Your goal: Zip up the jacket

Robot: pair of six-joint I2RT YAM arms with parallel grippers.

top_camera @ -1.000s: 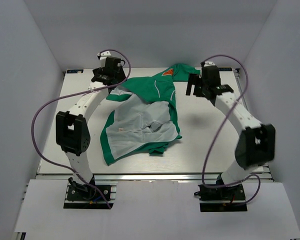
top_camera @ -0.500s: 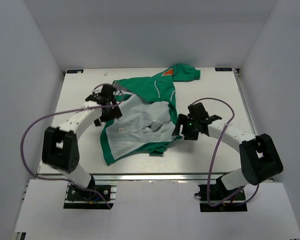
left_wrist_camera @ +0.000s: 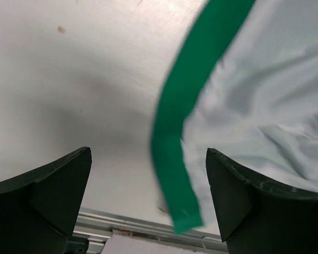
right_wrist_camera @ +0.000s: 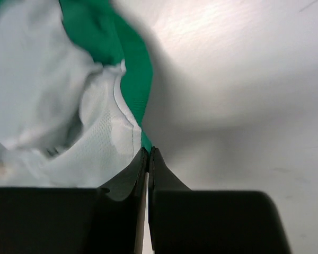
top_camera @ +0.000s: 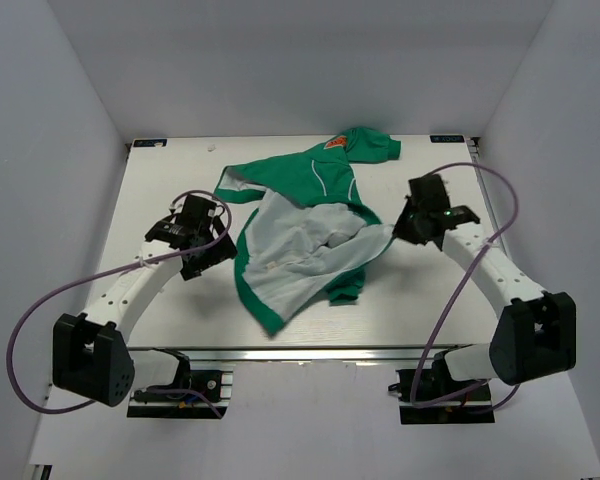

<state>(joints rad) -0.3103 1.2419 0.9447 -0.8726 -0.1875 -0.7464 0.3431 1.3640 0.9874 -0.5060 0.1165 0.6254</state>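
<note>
White bench (top_camera: pixel 160 170) bears the jacket (top_camera: pixel 300 240) sprawled lining-up across its middle, light limp cloth likely to bunch, best taken at its firmer front edge, which the right hand (right_wrist_camera: pixel 148 156) pinches while the left hand (left_wrist_camera: pixel 148 159) hovers spread over the bench's left half.

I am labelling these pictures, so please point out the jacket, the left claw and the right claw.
the jacket (top_camera: pixel 300 250), top view, on its pale lining.
left claw (left_wrist_camera: pixel 148 152), left wrist view, midway between its open fingertips.
right claw (right_wrist_camera: pixel 149 151), right wrist view, between fingertips shut on the jacket's edge.
</note>
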